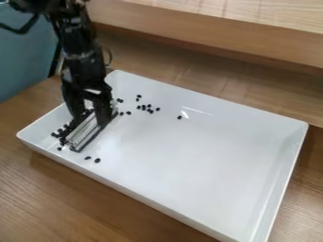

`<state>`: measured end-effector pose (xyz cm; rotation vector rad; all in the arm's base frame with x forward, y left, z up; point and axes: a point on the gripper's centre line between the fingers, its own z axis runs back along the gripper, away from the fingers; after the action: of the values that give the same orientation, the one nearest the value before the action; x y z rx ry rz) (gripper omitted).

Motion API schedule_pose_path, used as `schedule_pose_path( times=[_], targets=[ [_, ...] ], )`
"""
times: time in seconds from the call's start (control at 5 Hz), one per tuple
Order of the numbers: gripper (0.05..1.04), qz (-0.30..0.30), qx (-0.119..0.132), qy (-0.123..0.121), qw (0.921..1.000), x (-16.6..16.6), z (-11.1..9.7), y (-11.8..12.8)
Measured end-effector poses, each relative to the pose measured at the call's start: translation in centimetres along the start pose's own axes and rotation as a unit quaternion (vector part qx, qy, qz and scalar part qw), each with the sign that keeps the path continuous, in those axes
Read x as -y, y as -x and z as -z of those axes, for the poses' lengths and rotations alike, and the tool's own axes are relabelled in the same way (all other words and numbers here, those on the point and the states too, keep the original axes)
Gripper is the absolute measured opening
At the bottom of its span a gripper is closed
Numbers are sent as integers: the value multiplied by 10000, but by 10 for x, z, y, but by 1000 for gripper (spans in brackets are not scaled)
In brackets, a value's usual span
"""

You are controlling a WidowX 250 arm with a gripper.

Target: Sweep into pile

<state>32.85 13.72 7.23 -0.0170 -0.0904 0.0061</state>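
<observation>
At the left end of the white tray, the black gripper hangs low, shut on a silver-grey sweeping tool with dark edges. The tool rests on or just above the tray floor, lying slanted from lower left to upper right. Small dark beans are bunched along the tool's left side, partly hidden by it. A loose cluster of beans lies to the right of the gripper, and a lone bean sits further right. Two more beans lie near the front wall, below the tool.
The tray stands on a brown wooden table. Its raised walls surround the work area. Behind it runs a raised wooden ledge, and a blue-green surface is at the upper left.
</observation>
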Motion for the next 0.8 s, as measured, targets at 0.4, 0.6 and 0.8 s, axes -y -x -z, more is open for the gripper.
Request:
schedule_pose_path(
  times=[0.4,0.6,0.8],
  targets=[
    [999,182,119,-2,9998,19,-36,-1],
    [999,366,124,137,9992,41,-45,9],
    [999,510,158,182,9984,55,-52,20]
  ],
)
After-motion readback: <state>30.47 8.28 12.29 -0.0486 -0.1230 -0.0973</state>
